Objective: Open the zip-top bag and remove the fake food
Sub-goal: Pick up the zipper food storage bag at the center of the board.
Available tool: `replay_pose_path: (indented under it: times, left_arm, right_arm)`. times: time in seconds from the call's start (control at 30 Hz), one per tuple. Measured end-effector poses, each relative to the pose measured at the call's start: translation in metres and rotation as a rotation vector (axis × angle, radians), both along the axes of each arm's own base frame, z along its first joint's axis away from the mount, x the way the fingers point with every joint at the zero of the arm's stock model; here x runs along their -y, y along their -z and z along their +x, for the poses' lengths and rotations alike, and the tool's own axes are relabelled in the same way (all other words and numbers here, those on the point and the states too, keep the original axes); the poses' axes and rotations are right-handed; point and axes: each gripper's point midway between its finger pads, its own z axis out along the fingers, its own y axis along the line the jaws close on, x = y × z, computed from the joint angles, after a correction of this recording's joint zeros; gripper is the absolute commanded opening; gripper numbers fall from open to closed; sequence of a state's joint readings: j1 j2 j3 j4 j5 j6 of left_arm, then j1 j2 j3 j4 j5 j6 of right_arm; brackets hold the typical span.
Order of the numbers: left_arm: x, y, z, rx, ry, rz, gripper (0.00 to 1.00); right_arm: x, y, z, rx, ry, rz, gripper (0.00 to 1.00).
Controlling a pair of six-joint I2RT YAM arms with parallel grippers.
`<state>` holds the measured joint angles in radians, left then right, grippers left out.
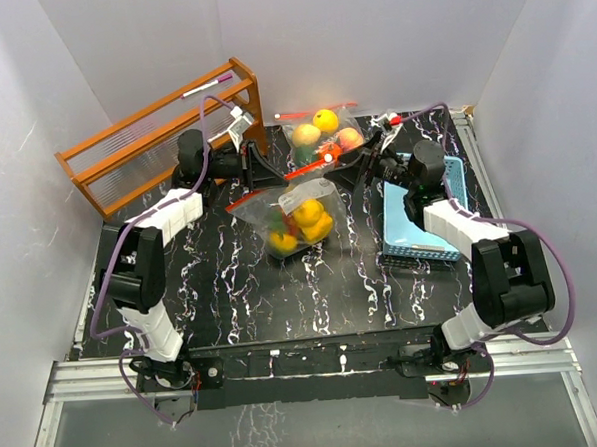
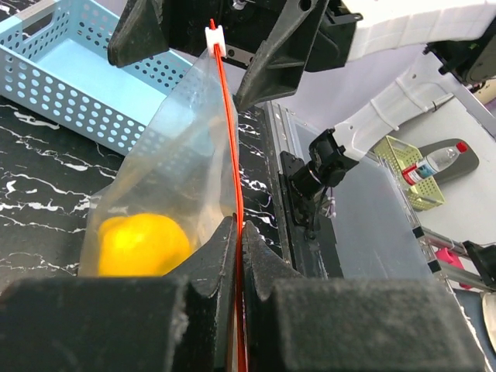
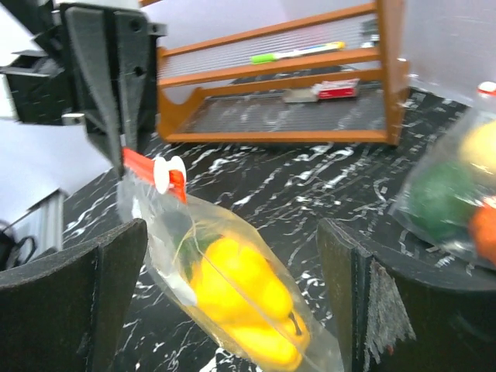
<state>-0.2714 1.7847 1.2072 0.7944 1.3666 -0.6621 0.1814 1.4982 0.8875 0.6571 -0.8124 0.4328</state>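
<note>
The left pincer (image 2: 239, 232) is closed tight on the middle of the bag's (image 2: 174, 155) red zip (image 2: 226, 116), holding that edge up. The right pincer (image 3: 231, 232) stands wide open and grips nothing. Its fingers sit on either side of the white slider (image 2: 215, 35), at one end of the zip. The food (image 3: 240, 294), a yellow pepper among it, lies inside the bag, below and between the two pincers. This looks like the opening step, though whether the seam has parted cannot be told. The next move probably calls for the right pincer to take the slider or a bag lip while the left holds firm.
</note>
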Motion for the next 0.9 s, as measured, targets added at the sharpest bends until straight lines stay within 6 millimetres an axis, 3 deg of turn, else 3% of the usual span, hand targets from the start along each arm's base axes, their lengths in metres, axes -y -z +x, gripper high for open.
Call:
replay_pose_path:
  times: [0.1,0.2,0.3,0.43,0.63,0.77,0.9]
  left_arm:
    - [-0.001,-0.002,-0.005,0.002,0.016,-0.012,0.0]
    - [-0.002,-0.004,-0.01,-0.009,0.038,-0.019,0.0]
    - [-0.002,-0.007,-0.012,-0.012,0.056,-0.028,0.0]
    - [-0.002,-0.006,-0.014,-0.014,0.08,-0.044,0.0]
    - [-0.001,0.002,-0.011,-0.103,0.113,-0.04,0.0]
    - [-0.001,0.004,-0.01,-0.151,0.117,-0.037,0.0]
    - [-0.001,0.002,-0.012,-0.133,0.118,-0.042,0.0]
  right_arm:
    - [-0.009,-0.002,-0.01,0.019,-0.101,0.02,0.86]
    - [-0.017,0.006,-0.018,-0.008,-0.196,0.047,0.73]
    - [-0.021,0.008,-0.026,-0.018,-0.262,0.069,0.7]
    - [-0.025,-0.006,-0.042,0.019,-0.358,0.114,0.66]
    - [-0.027,-0.008,-0.056,0.005,-0.446,0.169,0.36]
    - [-0.028,-0.005,-0.059,-0.037,-0.453,0.183,0.09]
    - [-0.028,-0.002,-0.059,-0.045,-0.45,0.182,0.07]
